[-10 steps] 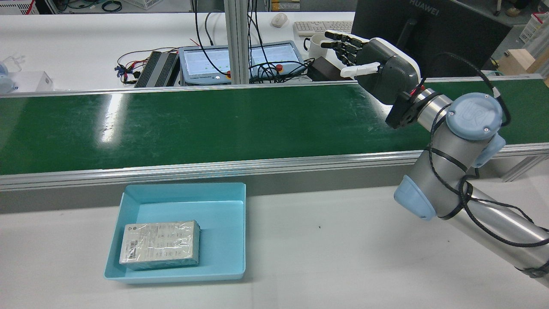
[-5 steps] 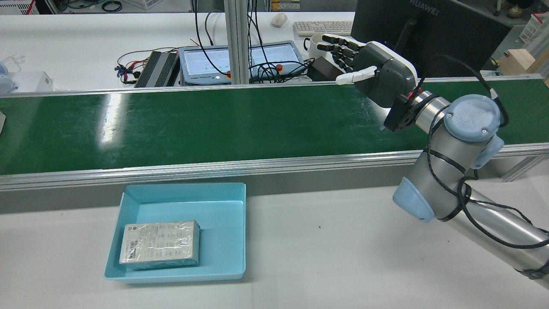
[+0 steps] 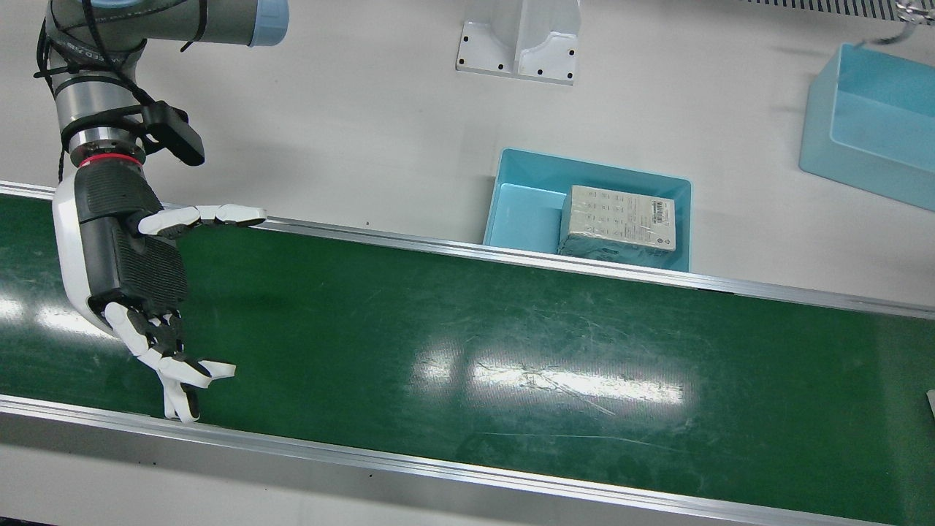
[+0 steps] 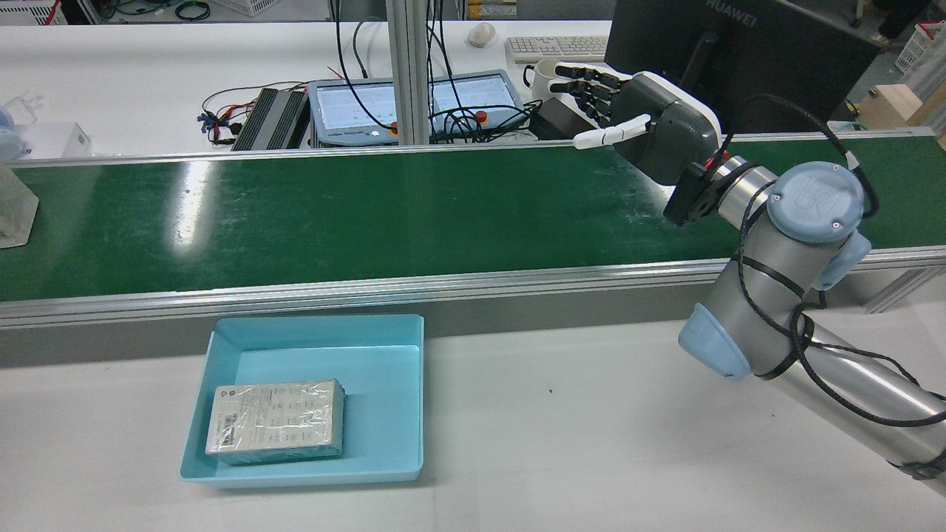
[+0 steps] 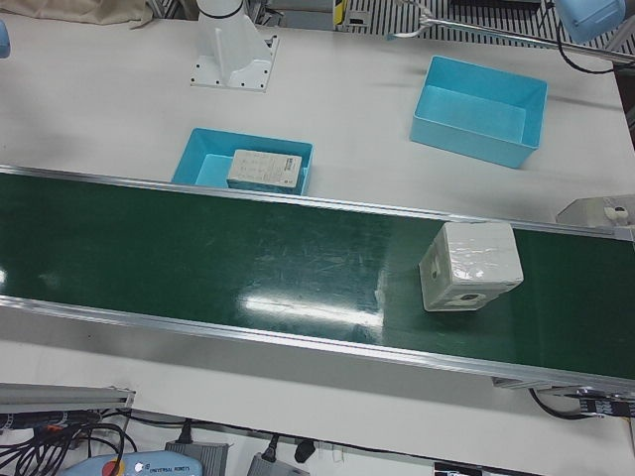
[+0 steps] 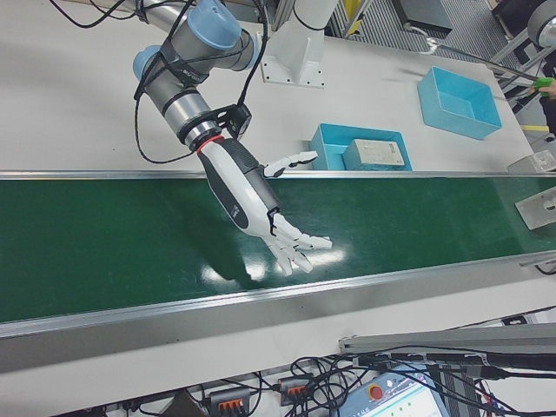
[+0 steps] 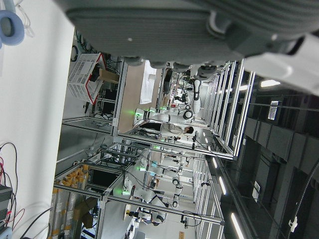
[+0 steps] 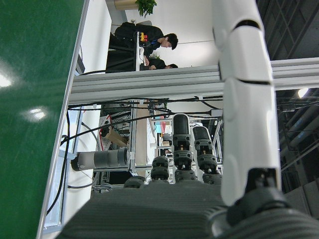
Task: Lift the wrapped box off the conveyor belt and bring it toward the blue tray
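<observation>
This was a robotics lab or automation test floor. A green conveyor belt (image 4: 384, 214) with aluminium rails ran across a white bench (image 4: 576, 443). Behind it stood a teach pendant (image 4: 414, 103), loose cabling, a keyboard (image 4: 554, 46) and a Huawei monitor (image 4: 739, 52). The hand cameras looked out on long rows of aluminium-frame cells holding more robot arms under strip lights, and two seated people (image 8: 157, 47) at a desk.

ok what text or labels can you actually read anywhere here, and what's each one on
"HUAWEI": on the back of the black monitor behind the conveyor belt.
"UR": embossed on the right arm's blue joint cap.
Print and barcode on the wrapped box in the blue tray: too small to read.
Tablet screen: unreadable.
</observation>
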